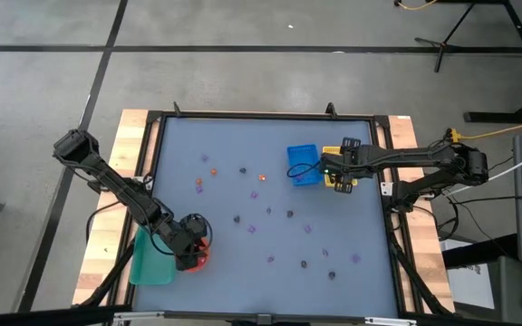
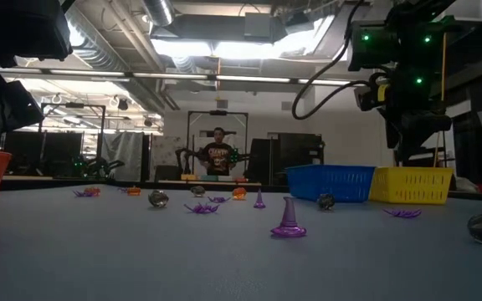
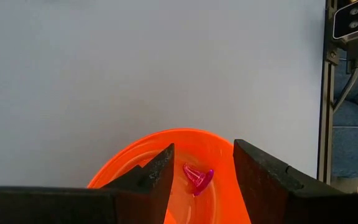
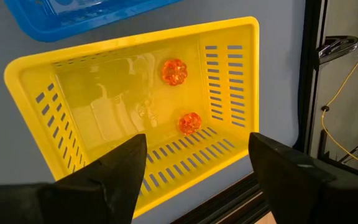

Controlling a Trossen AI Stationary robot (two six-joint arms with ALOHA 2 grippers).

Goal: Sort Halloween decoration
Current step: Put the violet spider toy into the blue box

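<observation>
The Halloween decoration is many tiny orange, purple and dark pieces scattered over the blue-grey mat (image 1: 270,145), such as a purple cone (image 2: 289,219) and an orange piece (image 1: 262,177). My left gripper (image 3: 204,148) hangs open above the round orange bowl (image 3: 179,155) at the mat's near left. One purple piece (image 3: 197,177) lies in the bowl below the fingers. My right gripper (image 4: 197,140) stands open above the yellow tray (image 4: 61,93) at the far right. Two orange pieces (image 4: 174,71) (image 4: 189,122) lie on that tray's floor.
A blue tray (image 1: 304,165) stands beside the yellow tray (image 1: 344,177), on the side toward the table's left. A green tray (image 1: 150,261) lies left of the orange bowl (image 1: 198,258). A black frame (image 1: 388,217) rims the mat. A person (image 2: 218,156) stands far behind the table.
</observation>
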